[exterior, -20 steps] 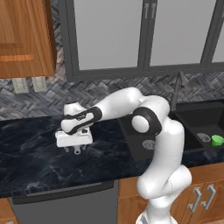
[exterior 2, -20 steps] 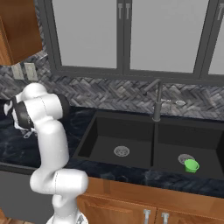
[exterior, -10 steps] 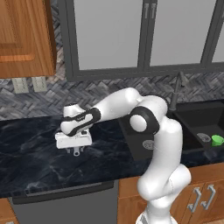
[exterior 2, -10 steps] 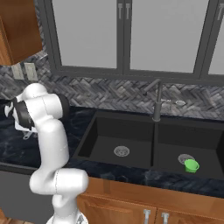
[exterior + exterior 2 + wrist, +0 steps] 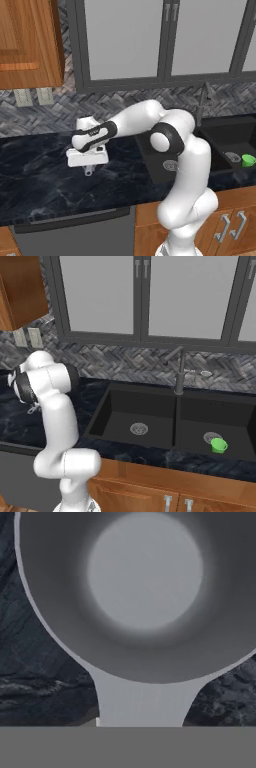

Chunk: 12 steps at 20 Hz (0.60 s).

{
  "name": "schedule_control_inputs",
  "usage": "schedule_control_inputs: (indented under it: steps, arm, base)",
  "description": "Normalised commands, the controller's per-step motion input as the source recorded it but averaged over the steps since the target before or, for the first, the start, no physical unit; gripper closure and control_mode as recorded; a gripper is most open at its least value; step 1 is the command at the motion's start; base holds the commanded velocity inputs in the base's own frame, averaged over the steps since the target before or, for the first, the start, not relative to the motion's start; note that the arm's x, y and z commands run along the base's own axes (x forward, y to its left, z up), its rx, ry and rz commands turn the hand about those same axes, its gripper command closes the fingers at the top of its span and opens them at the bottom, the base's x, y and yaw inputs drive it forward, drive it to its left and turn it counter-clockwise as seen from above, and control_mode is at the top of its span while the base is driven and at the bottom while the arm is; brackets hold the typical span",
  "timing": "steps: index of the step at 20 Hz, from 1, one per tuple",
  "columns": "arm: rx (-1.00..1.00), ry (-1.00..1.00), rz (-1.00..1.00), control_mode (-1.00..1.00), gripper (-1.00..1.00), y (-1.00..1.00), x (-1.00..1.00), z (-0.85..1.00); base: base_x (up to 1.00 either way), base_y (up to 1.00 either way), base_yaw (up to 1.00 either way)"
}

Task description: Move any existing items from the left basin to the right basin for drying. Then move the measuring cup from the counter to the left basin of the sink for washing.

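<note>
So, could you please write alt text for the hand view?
A grey metal measuring cup seen from straight above, its round bowl very close and its flat handle running toward the bottom edge. Black marble counter shows around it.

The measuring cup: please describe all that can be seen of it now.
The measuring cup looks like plain grey metal. The hand view looks straight into its round bowl, with a lighter flat bottom, darker walls and nothing inside. A flat handle widens into the rim. Black veined counter lies around it. In the left base view its handle end pokes out under the gripper.
</note>
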Motion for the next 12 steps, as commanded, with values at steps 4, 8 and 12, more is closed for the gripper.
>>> schedule_control_inputs:
  steps: [4, 8, 12]
  arm:
    - [0.02, -0.07, 0.05, -1.00, 1.00, -0.82, -0.14, 0.23]
    - [0.04, -0.13, 0.03, -1.00, 1.00, -0.92, -0.43, 0.34]
    - [0.06, -0.02, 0.00, -1.00, 1.00, -1.00, -0.07, 0.45]
  base:
    - [0.00, 0.00, 0.00]
    - [0.00, 0.00, 0.00]
    - [0.00, 0.00, 0.00]
